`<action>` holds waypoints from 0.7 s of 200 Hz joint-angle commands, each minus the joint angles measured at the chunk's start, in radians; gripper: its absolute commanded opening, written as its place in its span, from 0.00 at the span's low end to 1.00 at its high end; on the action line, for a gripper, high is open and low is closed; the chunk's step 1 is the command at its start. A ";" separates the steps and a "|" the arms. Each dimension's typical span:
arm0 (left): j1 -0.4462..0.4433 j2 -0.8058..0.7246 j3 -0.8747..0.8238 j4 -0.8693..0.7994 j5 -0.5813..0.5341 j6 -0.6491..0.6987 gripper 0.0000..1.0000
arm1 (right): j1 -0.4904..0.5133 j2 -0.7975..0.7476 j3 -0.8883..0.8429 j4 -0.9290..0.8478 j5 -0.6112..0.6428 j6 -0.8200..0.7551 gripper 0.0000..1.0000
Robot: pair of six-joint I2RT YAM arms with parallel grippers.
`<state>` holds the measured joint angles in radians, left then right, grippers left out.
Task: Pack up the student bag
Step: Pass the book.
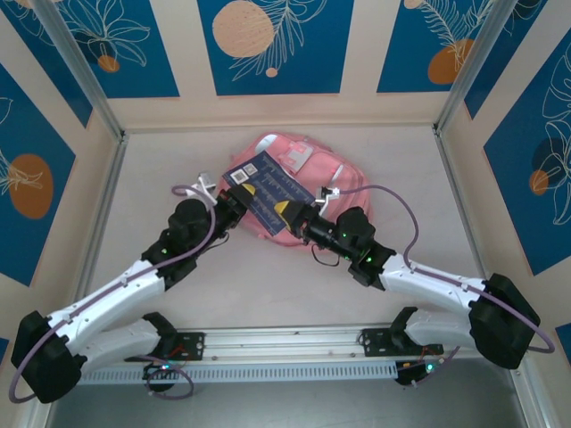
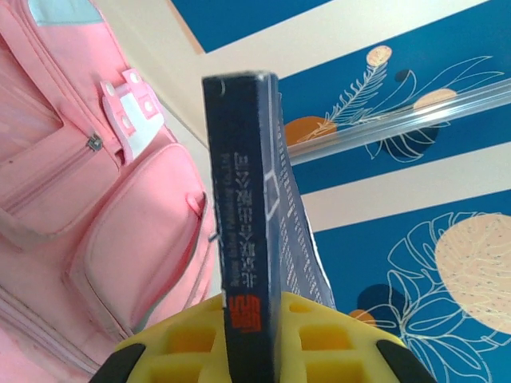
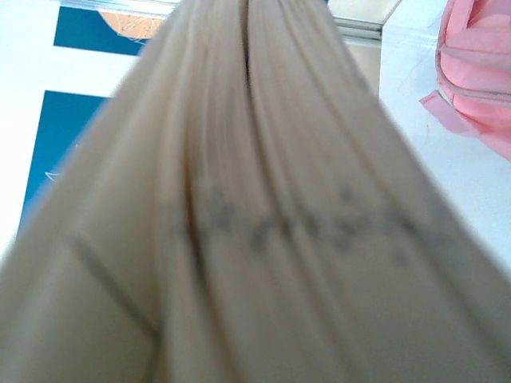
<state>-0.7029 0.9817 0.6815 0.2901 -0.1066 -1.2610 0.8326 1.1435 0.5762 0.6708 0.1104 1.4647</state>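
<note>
From above, a dark blue softcover book (image 1: 268, 192) hung pinched at opposite ends by the left jaws and right jaws, over the large soft pink fabric backpack (image 1: 343, 178) at the desk's (image 1: 268, 294) far middle. At the left wrist, yellow pads (image 2: 335, 327) clamped its spine beside the backpack. At the right wrist, pale page edges loomed close; the book looked mid-carry, and insertion next called for an open compartment.

Clad in white shells on left arm (image 1: 111, 303) and right arm (image 1: 437, 287) alike, with bulky black housings at every joint. Trailed by a lilac cable (image 1: 192, 190) looping along each, and dotted with small green lights (image 1: 343, 237). Tipped on the left with yellow fingers (image 2: 311, 359), ribbed like a waffle and edged in black.
</note>
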 commanded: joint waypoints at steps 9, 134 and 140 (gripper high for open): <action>0.012 -0.045 -0.062 0.000 -0.096 -0.039 0.00 | 0.016 -0.058 -0.019 0.085 0.135 -0.026 0.25; 0.007 -0.038 -0.080 -0.002 -0.091 -0.093 0.00 | 0.057 0.084 0.034 0.175 0.152 -0.036 0.25; 0.007 -0.038 -0.080 -0.002 -0.091 -0.093 0.00 | 0.056 0.085 0.035 0.170 0.151 -0.036 0.25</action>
<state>-0.6979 0.9443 0.6094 0.2909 -0.1886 -1.3540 0.8845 1.2278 0.5640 0.7647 0.2398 1.4319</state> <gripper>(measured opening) 0.103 0.239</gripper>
